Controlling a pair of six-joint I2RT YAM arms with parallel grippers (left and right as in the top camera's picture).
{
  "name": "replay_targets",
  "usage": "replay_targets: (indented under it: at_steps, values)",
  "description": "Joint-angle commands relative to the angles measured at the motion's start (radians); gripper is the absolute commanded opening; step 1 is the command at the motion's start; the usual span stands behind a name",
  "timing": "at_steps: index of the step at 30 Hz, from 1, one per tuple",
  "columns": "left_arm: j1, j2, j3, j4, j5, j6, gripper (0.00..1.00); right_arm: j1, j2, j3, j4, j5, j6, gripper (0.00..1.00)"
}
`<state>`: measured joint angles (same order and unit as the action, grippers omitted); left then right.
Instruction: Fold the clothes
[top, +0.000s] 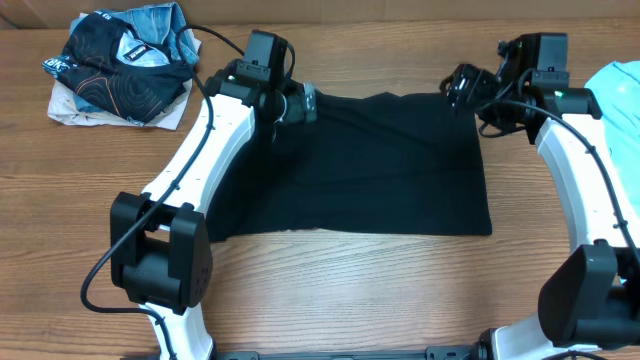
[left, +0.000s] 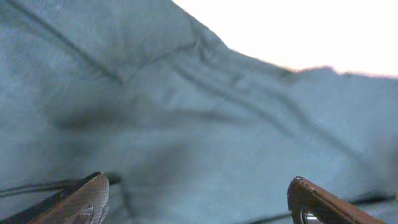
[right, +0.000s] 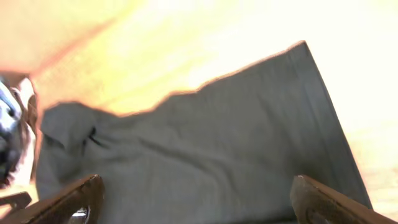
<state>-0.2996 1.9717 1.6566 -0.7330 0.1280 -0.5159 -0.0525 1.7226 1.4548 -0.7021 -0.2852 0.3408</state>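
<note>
Wood table (top: 330, 290), two white-and-black arms reaching in from the near edge. Far L corner: heap of dark printed garments (top: 120, 65) on a pale cloth, close beside L arm. L arm (top: 200, 150) runs diagonally up to L gripper (top: 296, 106), which sits over the far L corner of the black shirt (top: 380, 165). Its wrist cam shows both fingers spread wide, nothing btwn them, only fabric below. Shirt lies flat at table ctr as a rough rectangle, its near L corner hidden under L arm. R gripper (top: 463, 90) is at the shirt's far R corner, fingers also wide apart and empty. Can't tell if either gripper's tips touch the cloth. Light blue T-shirt (top: 622, 90) at R edge, beside R arm (top: 580, 170), partly cut off by frame.
</note>
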Motion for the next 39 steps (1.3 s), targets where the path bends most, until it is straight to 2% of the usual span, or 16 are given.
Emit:
replay_targets:
  at_steps: [1, 7, 13, 20, 27, 39]
  values:
    - [0.013, 0.02, 0.013, 0.049, 0.053, -0.162, 0.94, -0.004, 0.051, 0.018, 0.056, -0.005, 0.03, 1.0]
    - [0.013, 0.06, 0.013, 0.202, 0.095, -0.19, 0.94, -0.006, 0.146, 0.018, 0.214, -0.005, 0.025, 1.0]
    - [0.011, 0.141, 0.013, 0.282, 0.129, -0.256, 0.93, -0.006, 0.2, 0.018, 0.328, 0.076, 0.024, 1.0]
    - [0.023, 0.231, 0.013, 0.312, 0.112, -0.317, 0.93, -0.011, 0.249, 0.018, 0.331, 0.165, -0.036, 1.0]
    - [0.05, 0.233, 0.015, 0.319, 0.045, -0.36, 0.9, -0.011, 0.294, 0.018, 0.312, 0.204, -0.061, 1.0]
    - [0.1, 0.233, 0.015, 0.279, -0.011, -0.45, 0.9, -0.015, 0.339, 0.018, 0.386, 0.251, -0.077, 1.0]
